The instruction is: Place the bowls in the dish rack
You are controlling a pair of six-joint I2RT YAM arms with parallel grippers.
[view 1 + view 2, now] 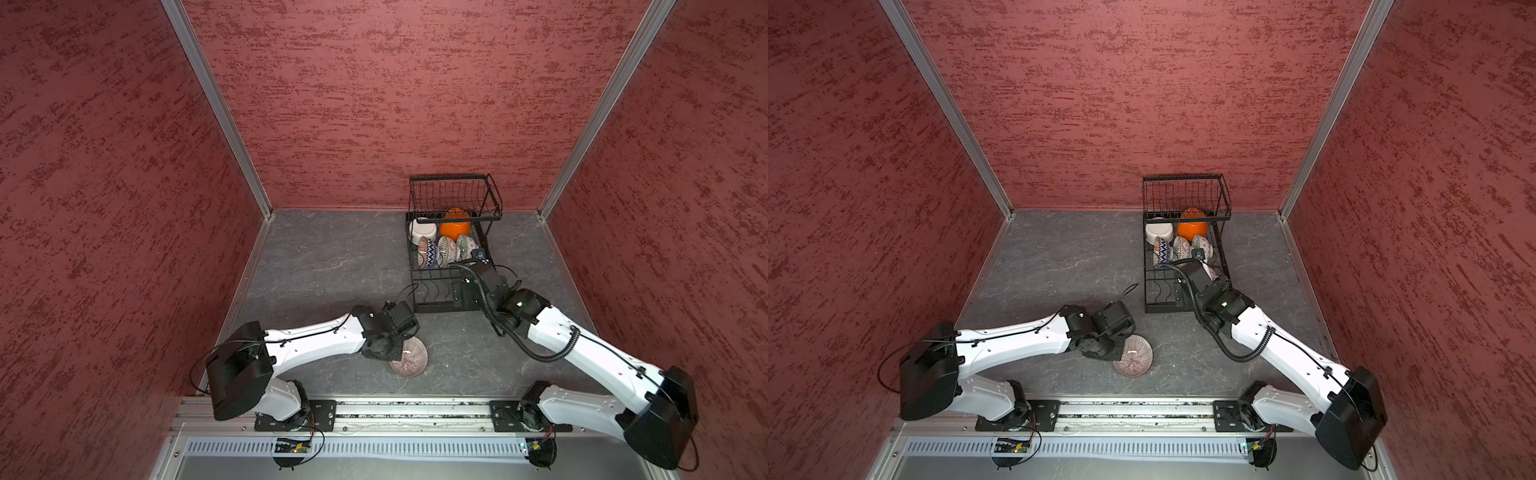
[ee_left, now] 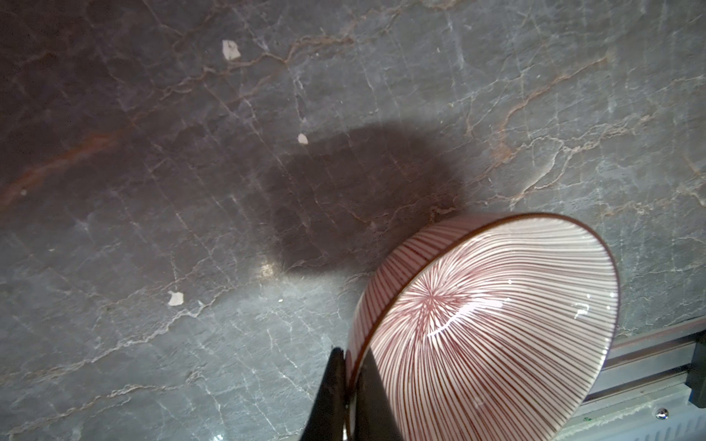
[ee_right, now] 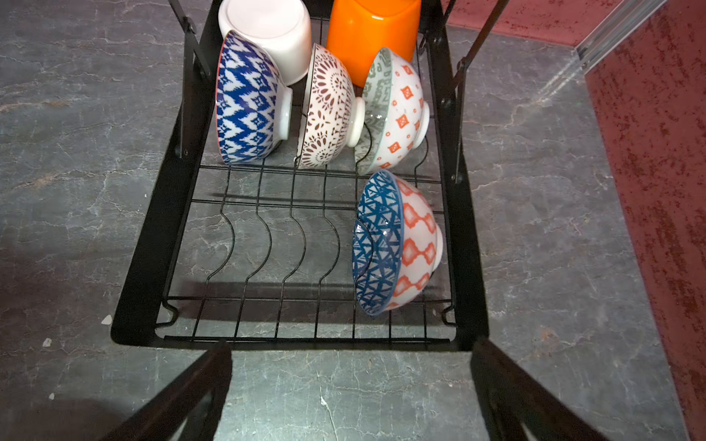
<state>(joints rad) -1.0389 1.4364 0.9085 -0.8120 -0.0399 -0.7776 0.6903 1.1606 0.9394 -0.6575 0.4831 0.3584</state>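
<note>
Jaws of the left gripper [image 2: 348, 368] are clamped on the rim of the red-and-white striped bowl [image 2: 485, 328], which is tilted over the grey table [image 2: 191, 191]; contact with the surface cannot be told. Jaws of the right gripper [image 3: 351, 349] stand wide apart, holding nothing, just short of the dish rack [image 3: 153, 248]. Ahead of them the blue-triangle bowl [image 3: 382, 244] stands on edge; farther ahead stand the blue zigzag bowl [image 3: 248, 99], brown floral bowl [image 3: 328, 110] and orange-diamond bowl [image 3: 397, 110], then the white bowl [image 3: 271, 26] and orange bowl [image 3: 370, 34].

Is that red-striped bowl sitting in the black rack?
No: the left hand pinches the rim of the red-striped bowl, away from the dish rack.
</note>
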